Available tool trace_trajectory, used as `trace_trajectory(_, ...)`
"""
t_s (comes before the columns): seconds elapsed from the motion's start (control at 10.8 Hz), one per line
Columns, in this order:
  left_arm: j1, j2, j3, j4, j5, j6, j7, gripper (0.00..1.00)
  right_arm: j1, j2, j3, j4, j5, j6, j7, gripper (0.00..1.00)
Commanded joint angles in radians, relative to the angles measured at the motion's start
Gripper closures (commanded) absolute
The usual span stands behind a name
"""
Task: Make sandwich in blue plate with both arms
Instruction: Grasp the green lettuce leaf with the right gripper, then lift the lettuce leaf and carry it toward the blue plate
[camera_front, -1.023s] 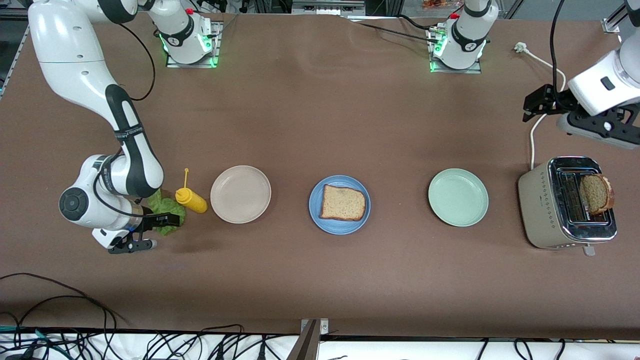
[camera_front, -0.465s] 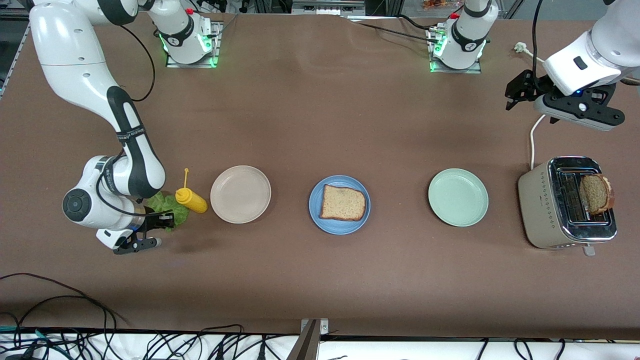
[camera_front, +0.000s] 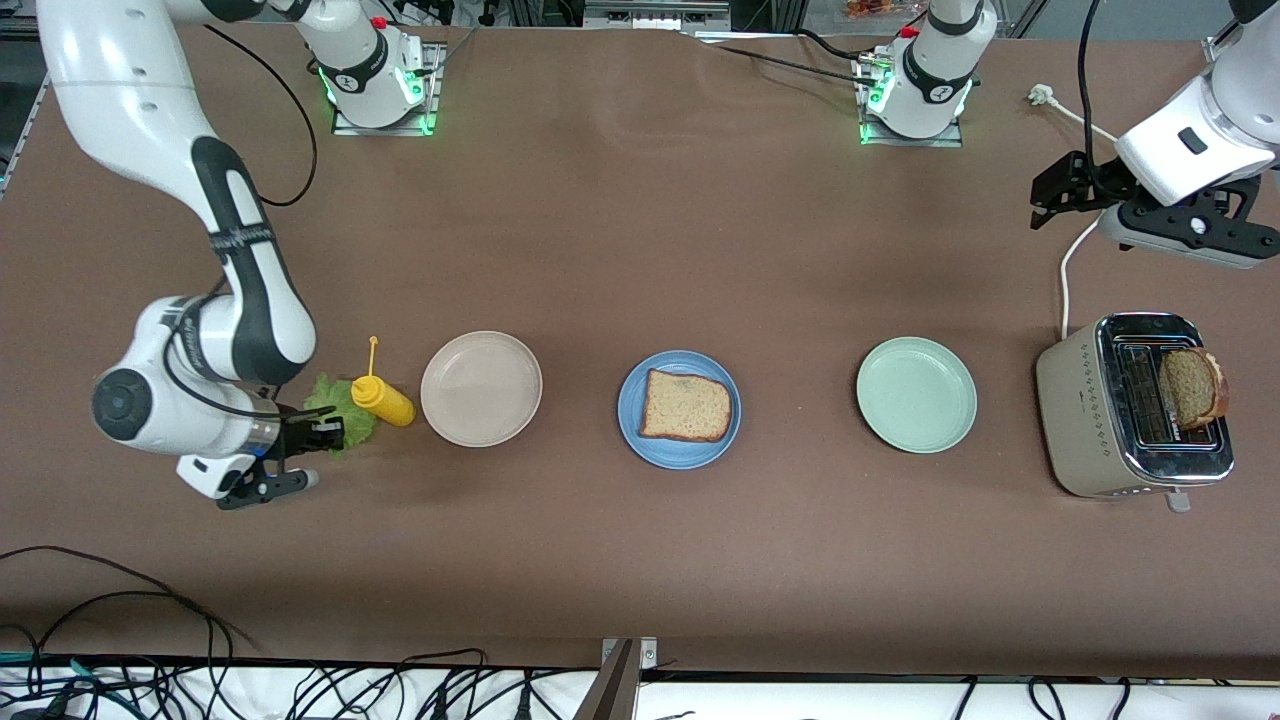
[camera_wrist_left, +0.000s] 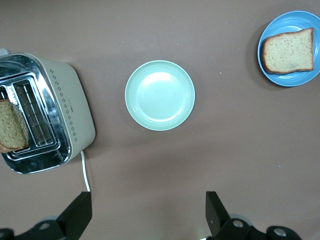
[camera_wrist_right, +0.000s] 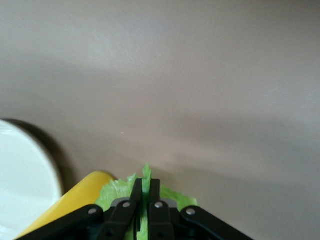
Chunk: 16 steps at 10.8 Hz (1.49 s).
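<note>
The blue plate (camera_front: 679, 452) (camera_wrist_left: 292, 80) sits mid-table with one brown bread slice (camera_front: 686, 405) (camera_wrist_left: 287, 50) lying flat on it. A second slice (camera_front: 1190, 388) (camera_wrist_left: 11, 125) stands up out of the toaster (camera_front: 1090, 410) (camera_wrist_left: 70, 115). The ruffled green lettuce leaf (camera_front: 352, 422) (camera_wrist_right: 117, 192) lies beside the mustard bottle at the right arm's end. My right gripper (camera_front: 325, 435) (camera_wrist_right: 145, 187) is shut on the leaf's edge. My left gripper (camera_front: 1040, 203) (camera_wrist_left: 147, 210) hangs open and holds nothing, over bare table near the toaster's cable.
A yellow mustard bottle (camera_front: 382, 398) (camera_wrist_right: 65, 210) lies touching the lettuce. A beige plate (camera_front: 481, 388) (camera_wrist_right: 20, 185) is between the bottle and the blue plate. A mint-green plate (camera_front: 916, 394) (camera_wrist_left: 159, 95) sits between the blue plate and the toaster. A white cable (camera_front: 1065, 270) (camera_wrist_left: 85, 172) runs from the toaster.
My right gripper has shut on the lettuce and drawn slightly toward the right arm's end. My left arm rose toward the bases, then came partway back, still open.
</note>
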Motion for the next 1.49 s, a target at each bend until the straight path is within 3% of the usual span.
trace_trajectory(0.0,0.007,0.002,-0.003,0.014,-0.015,0.002,-0.001,0.0,-0.003,-0.118,0.007,-0.019,0.007,-0.094,-0.029,1.0)
trace_trajectory(0.37,0.039,0.015,-0.001,0.047,-0.007,-0.028,-0.009,0.0,-0.002,-0.211,0.007,0.004,0.007,-0.231,-0.052,1.0)
trace_trajectory(0.84,0.05,0.013,0.002,0.046,-0.012,-0.041,-0.012,0.0,0.07,-0.22,0.004,0.135,0.02,-0.386,0.038,1.0)
trace_trajectory(1.12,0.05,0.01,-0.003,0.047,-0.012,-0.041,-0.015,0.0,0.156,-0.171,-0.001,0.181,0.02,-0.375,0.202,1.0)
trace_trajectory(1.39,0.05,0.01,-0.001,0.047,-0.012,-0.041,-0.015,0.0,0.269,-0.038,-0.013,0.318,0.02,-0.372,0.415,1.0)
